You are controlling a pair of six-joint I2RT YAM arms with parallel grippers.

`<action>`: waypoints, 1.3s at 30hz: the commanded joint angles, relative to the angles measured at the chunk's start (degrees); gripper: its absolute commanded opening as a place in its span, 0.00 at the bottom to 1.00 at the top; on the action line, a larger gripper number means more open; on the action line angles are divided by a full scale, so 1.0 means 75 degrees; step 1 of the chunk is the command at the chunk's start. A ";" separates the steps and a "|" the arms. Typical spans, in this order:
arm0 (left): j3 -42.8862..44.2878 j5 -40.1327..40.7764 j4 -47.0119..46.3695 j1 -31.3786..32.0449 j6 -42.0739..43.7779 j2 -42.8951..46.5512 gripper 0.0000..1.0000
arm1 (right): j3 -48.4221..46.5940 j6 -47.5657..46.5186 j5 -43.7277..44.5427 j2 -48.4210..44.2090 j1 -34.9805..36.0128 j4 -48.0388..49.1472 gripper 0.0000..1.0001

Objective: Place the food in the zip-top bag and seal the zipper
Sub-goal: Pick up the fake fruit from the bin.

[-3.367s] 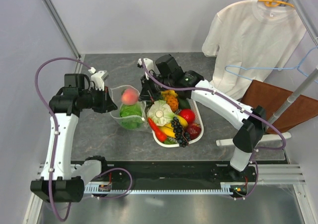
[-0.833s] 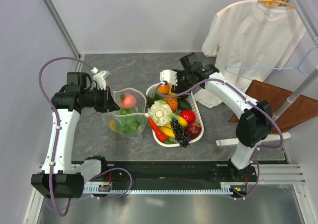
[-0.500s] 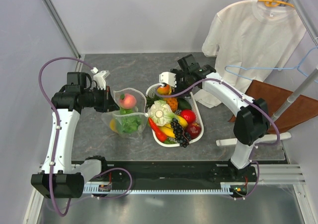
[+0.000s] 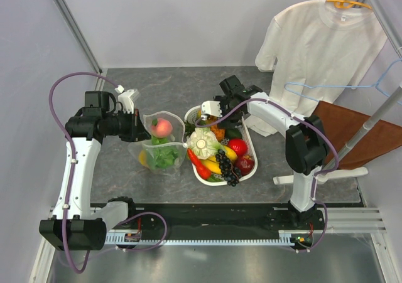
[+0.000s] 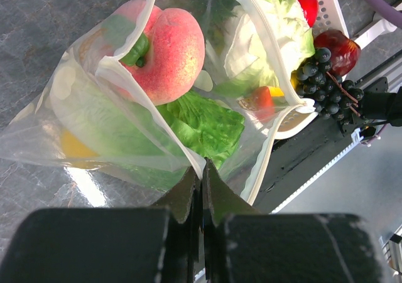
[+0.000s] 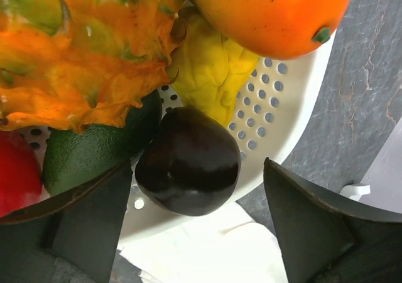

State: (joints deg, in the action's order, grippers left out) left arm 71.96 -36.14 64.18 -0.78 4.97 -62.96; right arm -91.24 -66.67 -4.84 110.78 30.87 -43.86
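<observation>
On the grey marbled table (image 4: 188, 82), the left gripper (image 5: 201, 177) pinches the rim of the zip-top bag (image 5: 94, 117), with the peach (image 5: 169, 54) and lettuce (image 5: 204, 125) just ahead of its fingers. The right gripper (image 6: 198, 192), jaws apart, straddles a dark fruit (image 6: 185, 160) in the basket (image 6: 286, 104). Glossy and wedged against its neighbours, the fruit may squirt loose.

In the left wrist view the left pincer (image 5: 202, 170) is a dark blur cut off by the lower edge. The rim of the zip-top bag (image 5: 44, 138) vanishes where the pincer closes on it. We see the yellow fruit (image 5: 75, 148) only as a smear through the plastic, partly under the lettuce (image 5: 204, 123).

In the right wrist view both fingers (image 6: 314, 233) of the right pincer (image 6: 195, 167) are cropped at the bottom. The orange fruit (image 6: 270, 13) runs off the top and the red fruit (image 6: 12, 170) off the left. The green fruit (image 6: 81, 157) is half covered.

From above, the zipper (image 4: 168, 115) is thin but we can follow it.
</observation>
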 commanded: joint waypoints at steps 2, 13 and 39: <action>0.0014 -0.0209 -0.0202 0.0022 -0.0018 0.0074 0.02 | 0.0036 -0.0391 0.0071 0.0100 -0.0027 0.0164 0.85; 0.0014 -0.0209 -0.0214 0.0021 -0.0018 0.0039 0.02 | 0.0447 -0.0567 0.0165 -0.0017 -0.0027 0.0457 0.85; -0.0056 -0.0490 -0.0343 0.0021 -0.0300 0.0027 0.02 | -0.2143 0.5454 -0.3667 -0.2338 0.1366 -0.0353 0.44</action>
State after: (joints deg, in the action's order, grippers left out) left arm 71.75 -36.60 64.14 -0.78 4.84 -62.96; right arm -106.61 -40.38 -23.92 93.10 34.48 -48.80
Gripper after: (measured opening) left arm 0.028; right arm 0.693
